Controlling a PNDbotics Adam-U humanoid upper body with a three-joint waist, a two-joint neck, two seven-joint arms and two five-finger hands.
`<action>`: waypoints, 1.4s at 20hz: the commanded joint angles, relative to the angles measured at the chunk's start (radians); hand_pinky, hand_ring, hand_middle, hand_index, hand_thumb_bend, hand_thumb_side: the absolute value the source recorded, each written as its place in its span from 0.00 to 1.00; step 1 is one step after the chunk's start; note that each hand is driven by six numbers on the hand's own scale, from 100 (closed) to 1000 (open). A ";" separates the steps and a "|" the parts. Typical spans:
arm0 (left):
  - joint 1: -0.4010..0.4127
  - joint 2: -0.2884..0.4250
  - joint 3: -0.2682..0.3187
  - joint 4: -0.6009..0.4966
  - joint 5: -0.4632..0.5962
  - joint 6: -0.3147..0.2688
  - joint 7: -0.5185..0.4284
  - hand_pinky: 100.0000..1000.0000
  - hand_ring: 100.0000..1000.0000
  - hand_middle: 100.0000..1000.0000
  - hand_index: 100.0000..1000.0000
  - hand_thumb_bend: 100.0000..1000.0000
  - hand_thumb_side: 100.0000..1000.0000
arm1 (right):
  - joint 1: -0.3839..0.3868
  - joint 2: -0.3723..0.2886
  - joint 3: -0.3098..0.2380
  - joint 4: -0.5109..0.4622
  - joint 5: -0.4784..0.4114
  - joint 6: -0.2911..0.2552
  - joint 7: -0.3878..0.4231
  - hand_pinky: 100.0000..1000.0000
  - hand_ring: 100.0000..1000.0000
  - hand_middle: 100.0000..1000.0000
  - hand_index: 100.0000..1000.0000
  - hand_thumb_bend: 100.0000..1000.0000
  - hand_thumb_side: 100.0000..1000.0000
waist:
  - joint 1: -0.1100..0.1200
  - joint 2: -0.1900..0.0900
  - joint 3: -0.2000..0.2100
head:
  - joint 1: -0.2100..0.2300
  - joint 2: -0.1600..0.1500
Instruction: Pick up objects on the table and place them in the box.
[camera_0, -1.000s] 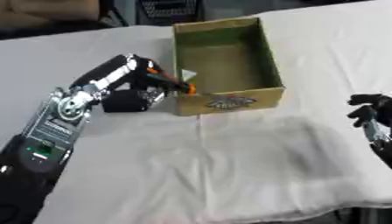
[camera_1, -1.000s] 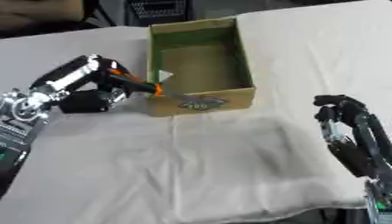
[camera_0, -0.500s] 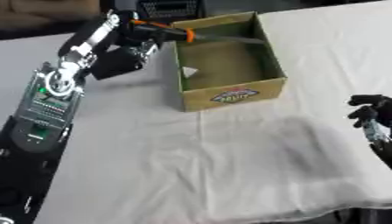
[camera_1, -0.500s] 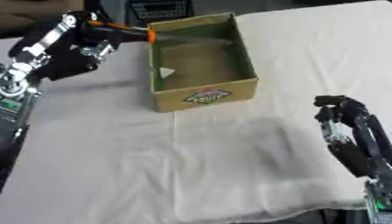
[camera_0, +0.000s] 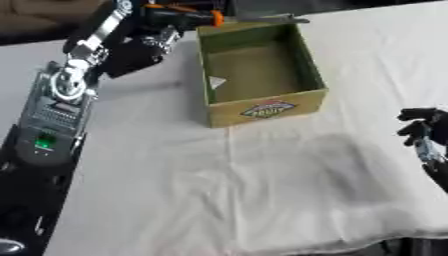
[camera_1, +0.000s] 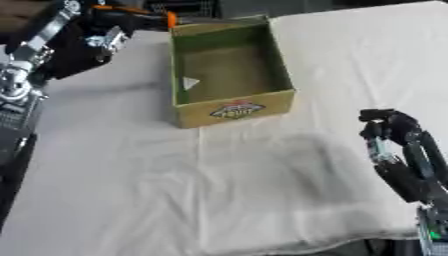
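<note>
place: looked like a lab or test room, hard to be sure | clues: counter (camera_0: 289, 190) draped in a plain white cloth (camera_1: 262, 185) | background: dark cluttered stuff along the far edge, couldn't make it out

A diamond-shaped label (camera_0: 266, 109) was seen on the near wall of the box (camera_0: 302, 100). Its lettering read "FRUIT".

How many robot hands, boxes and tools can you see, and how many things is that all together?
Robot hands: 2 (left hand, right hand)
Boxes: 1 (green-lined cardboard box)
Tools: 1 (screwdriver with an orange and black handle, in the left hand)
Small white bits inside the box: 1 (white piece)
Total: 5
</note>
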 joint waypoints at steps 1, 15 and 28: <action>-0.036 0.001 -0.008 0.018 -0.059 0.007 -0.003 0.22 0.13 0.21 0.45 0.00 0.47 | 0.000 -0.010 -0.003 -0.012 0.002 -0.002 -0.002 0.45 0.55 0.64 0.77 0.02 0.76 | -0.005 -0.016 0.000 | -0.012 0.000; -0.157 -0.104 -0.083 0.315 -0.338 -0.010 0.000 0.23 0.14 0.22 0.45 0.00 0.44 | 0.001 -0.008 0.002 -0.012 -0.002 -0.006 0.005 0.45 0.55 0.64 0.77 0.02 0.76 | -0.007 -0.015 -0.010 | -0.004 0.000; -0.198 -0.127 -0.118 0.345 -0.748 -0.138 -0.057 0.89 0.88 0.91 0.93 0.99 0.89 | 0.001 -0.006 0.006 -0.009 -0.003 -0.008 0.010 0.45 0.55 0.64 0.77 0.02 0.76 | -0.007 -0.015 -0.014 | 0.001 0.000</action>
